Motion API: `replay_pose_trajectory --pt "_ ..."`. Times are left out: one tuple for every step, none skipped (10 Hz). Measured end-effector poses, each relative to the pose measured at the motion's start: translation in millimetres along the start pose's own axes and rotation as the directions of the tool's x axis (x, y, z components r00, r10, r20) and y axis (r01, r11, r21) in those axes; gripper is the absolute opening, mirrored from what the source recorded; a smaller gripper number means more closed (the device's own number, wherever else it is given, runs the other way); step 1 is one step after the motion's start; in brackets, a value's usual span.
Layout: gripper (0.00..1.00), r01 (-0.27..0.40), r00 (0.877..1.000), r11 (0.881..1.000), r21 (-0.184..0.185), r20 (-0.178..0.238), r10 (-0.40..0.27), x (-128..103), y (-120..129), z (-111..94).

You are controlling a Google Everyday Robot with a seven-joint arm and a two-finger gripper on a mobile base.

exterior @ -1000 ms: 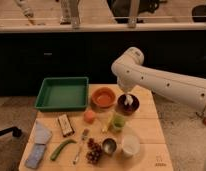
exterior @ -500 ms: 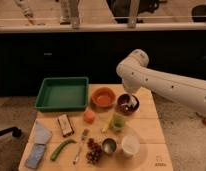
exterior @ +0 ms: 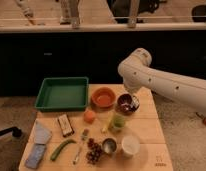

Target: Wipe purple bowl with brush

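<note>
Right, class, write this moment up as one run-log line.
task: wipe purple bowl | gripper: above the purple bowl, its right side in the image | orange bowl: just image-left of it | green tray: further left

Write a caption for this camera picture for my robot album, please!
The robot's gripper hangs above the purple bowl, beside the orange bowl and green tray on a wooden table.

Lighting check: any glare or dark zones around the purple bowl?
Camera view: warm, dim light; cabinet front behind the table nearly black; purple bowl reads dark with a pale patch inside; the pincer sits over its right rim.
</note>
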Motion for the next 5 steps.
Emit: replay_pose_trajectory --pt "0.00 -0.001 1.000 1.000 -0.001 -0.011 0.001 1.5 1.2 -7.7" --pt "0.00 -0.001 1.000 1.000 -0.001 -0.019 0.001 2.6 1.4 -12.4" --pt "0.00 -0.002 1.000 1.000 -0.001 -0.027 0.002 3.6 2.2 -18.3" --pt "0.00 -0.003 0.999 1.000 -0.001 -0.036 0.003 4.5 3.2 -24.5" --pt "0.00 -0.004 0.999 1.000 -0.002 -0.043 0.004 4.7 4.6 -29.9"
